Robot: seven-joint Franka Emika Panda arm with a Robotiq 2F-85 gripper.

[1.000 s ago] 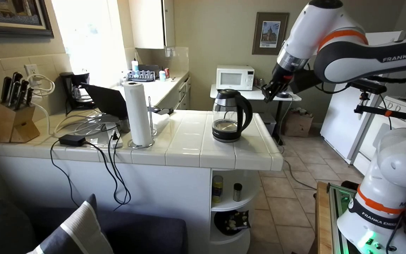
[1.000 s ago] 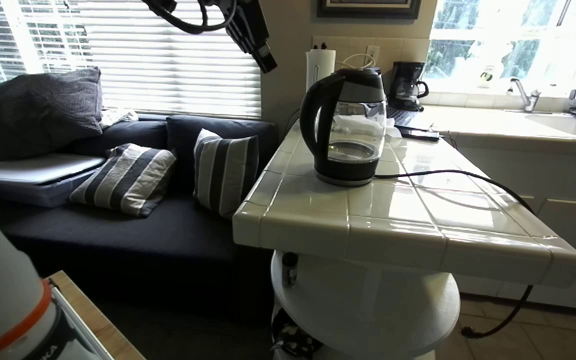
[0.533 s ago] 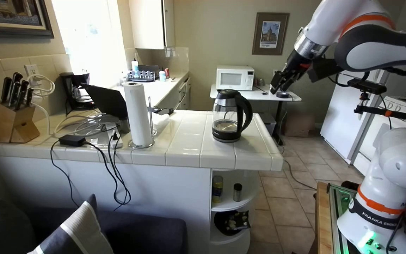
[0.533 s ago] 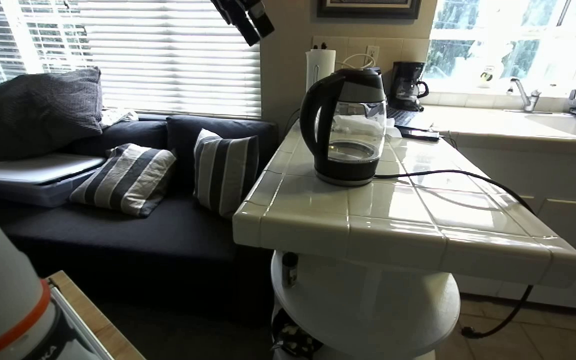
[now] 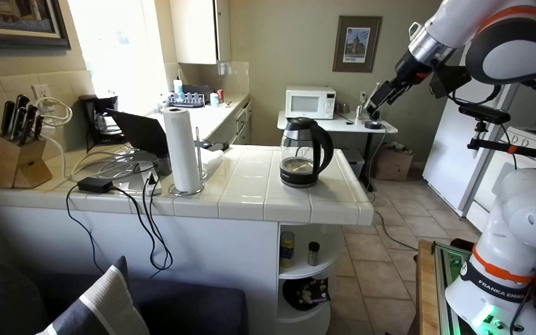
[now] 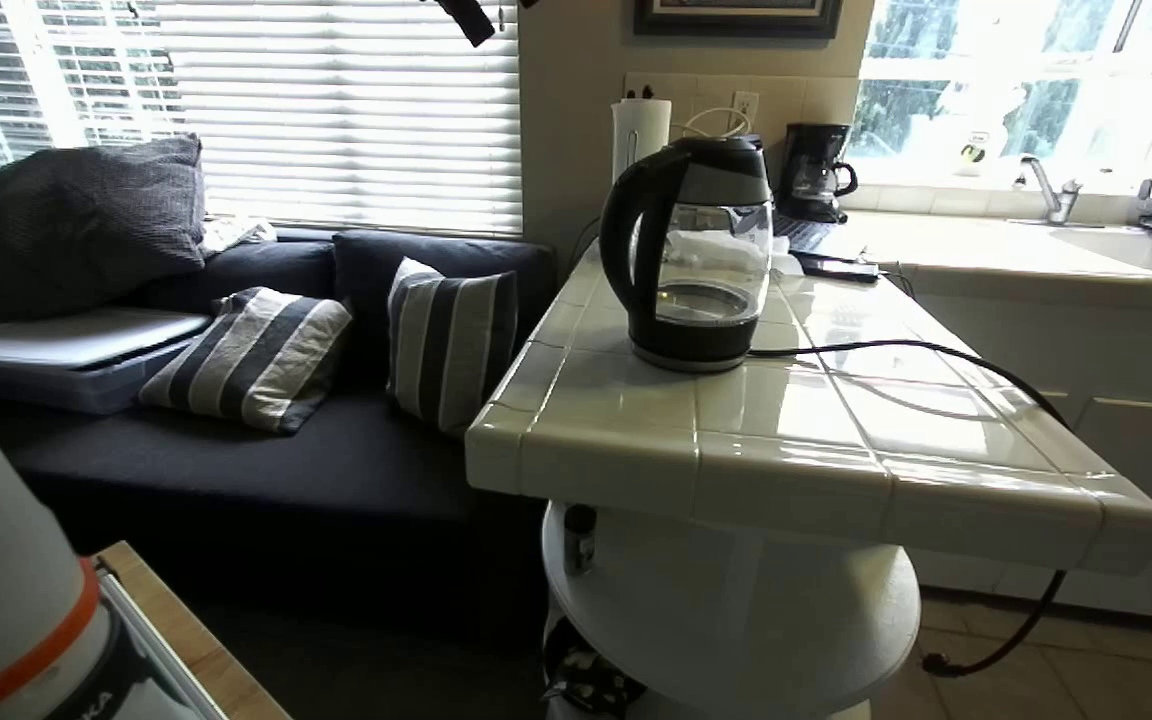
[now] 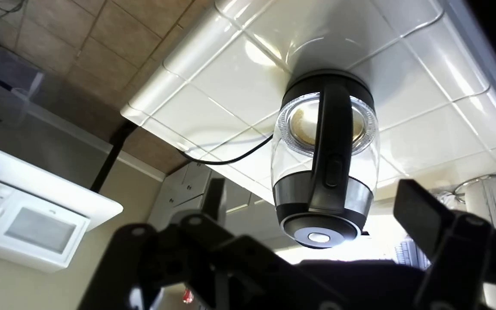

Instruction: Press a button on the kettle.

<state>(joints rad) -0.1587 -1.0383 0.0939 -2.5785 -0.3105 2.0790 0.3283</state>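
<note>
- In an exterior view, a tan wooden knife block (image 5: pixel 17 160) stood on the white tiled counter (image 5: pixel 244 181).
- Right of it rose a white paper-towel roll (image 5: pixel 182 151).
- The clear glass, black-handled kettle (image 5: pixel 298 153) stood upright farther right on the counter.
- Higher and farther right, the black two-fingered gripper (image 5: pixel 381 101) hung apart from it, fingers (image 7: pixel 418 211) spread wide.

Black two-fingered gripper (image 7: pixel 312 202) noted higher than, and well apart from, the black-lidded clear glass jug-shaped kettle (image 5: pixel 297 153); open air separates them. On the gripper's side, the kettle's curved black plastic-looking handle (image 7: pixel 334 137) stands before the glass, which is exposed either side. Along the white tiled countertop (image 5: pixel 244 186), a passage lies between kettle and tall white paper-towel roll (image 5: pixel 182 151). A thin black cord (image 6: pixel 886 342) obstructs the tile surface beside the kettle.
</note>
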